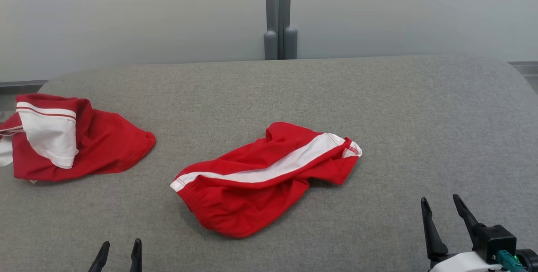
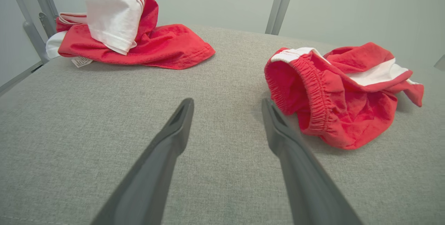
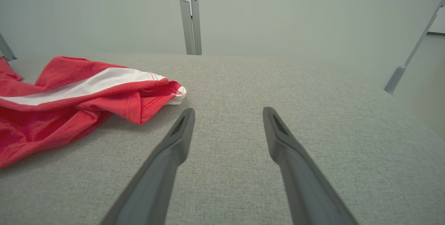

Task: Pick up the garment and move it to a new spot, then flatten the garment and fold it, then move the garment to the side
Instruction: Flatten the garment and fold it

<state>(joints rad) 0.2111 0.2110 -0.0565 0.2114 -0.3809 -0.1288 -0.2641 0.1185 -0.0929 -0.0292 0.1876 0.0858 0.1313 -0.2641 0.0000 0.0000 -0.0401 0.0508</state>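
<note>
A crumpled red garment (image 1: 256,183) with a white side stripe, a pair of shorts, lies in the middle of the grey padded table (image 1: 403,116). Its elastic waistband end (image 2: 313,93) faces my left gripper, its hem end (image 3: 153,96) faces my right one. My left gripper (image 1: 119,249) is open at the bottom left, short of the garment and to its left. At the lower right my right gripper (image 1: 440,204) stands open, apart from the hem. Nothing lies between the fingers (image 2: 174,138) of the left gripper or the fingers (image 3: 177,141) of the right.
A second red and white garment (image 1: 71,137) lies bunched at the table's left edge, also red and white garment (image 2: 128,33) in the left wrist view. A grey post (image 1: 279,15) stands behind the table against a pale wall. Bare grey fabric lies right of the shorts.
</note>
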